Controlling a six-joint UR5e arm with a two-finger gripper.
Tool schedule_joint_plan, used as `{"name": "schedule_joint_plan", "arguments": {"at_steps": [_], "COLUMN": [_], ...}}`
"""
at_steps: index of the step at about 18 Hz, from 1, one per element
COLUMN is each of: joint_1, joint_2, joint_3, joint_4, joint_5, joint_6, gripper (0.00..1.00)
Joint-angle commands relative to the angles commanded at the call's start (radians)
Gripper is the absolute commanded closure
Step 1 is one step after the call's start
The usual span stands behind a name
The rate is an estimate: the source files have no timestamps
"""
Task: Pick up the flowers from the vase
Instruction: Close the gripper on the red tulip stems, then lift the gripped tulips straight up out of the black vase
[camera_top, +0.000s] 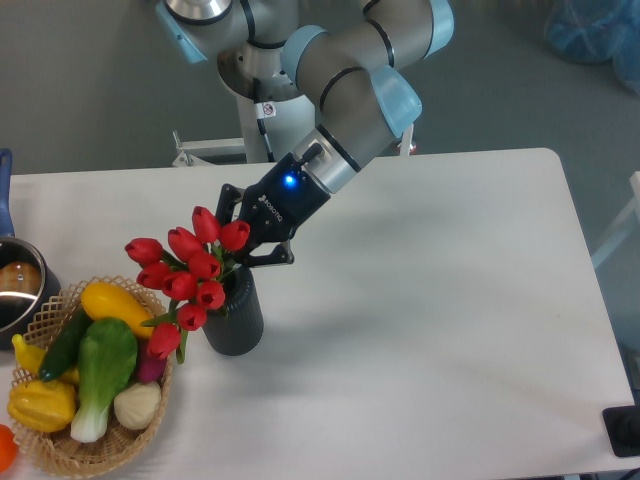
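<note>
Red tulip buds of the flowers fan out to the left of your gripper, toward the left edge of the tabletop. Your fingers are drawn together around the stems just above the rim of the vase, so you appear clamped on the bouquet. Its long axis leans up and left from the vase mouth. The stem bottoms sit inside the ribbed vase, near the wicker basket at the front-left corner. Judged from this, your extraction runs up along that lean. Actual finger contact is masked by buds and leaves; stem depth is hidden.
</note>
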Motion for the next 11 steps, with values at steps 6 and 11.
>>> {"name": "schedule_joint_plan", "arguments": {"at_steps": [6,11], "joint_1": [0.028,0.054], "joint_2": [0.029,0.057], "joint_3": [0.005,0.005], "joint_4": [-0.006,-0.011], "joint_5": [-0.049,-0.078], "joint_6": [-0.005,-0.029], "gripper": [1.0,1.0]}}
